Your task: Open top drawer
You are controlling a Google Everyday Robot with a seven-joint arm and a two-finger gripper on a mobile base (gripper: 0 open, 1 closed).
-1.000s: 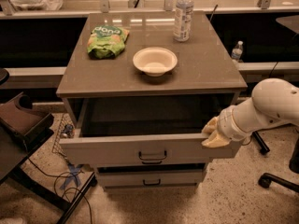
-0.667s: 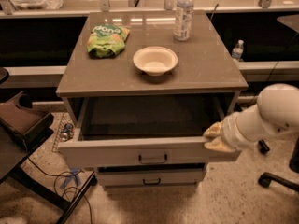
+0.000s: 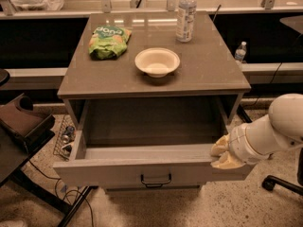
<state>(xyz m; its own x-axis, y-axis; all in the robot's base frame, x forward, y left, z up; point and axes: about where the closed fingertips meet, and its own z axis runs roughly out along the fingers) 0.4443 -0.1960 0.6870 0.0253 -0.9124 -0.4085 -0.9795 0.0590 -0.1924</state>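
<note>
Top drawer [image 3: 118,171] farther out; gripper [image 3: 223,154] at right rim

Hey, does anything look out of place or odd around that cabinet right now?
One thing: the robot's hand sits on the pulled-out wide grey top drawer, at its front's right end, not on its dark bar handle. Nothing looks spilled or damaged.
</note>
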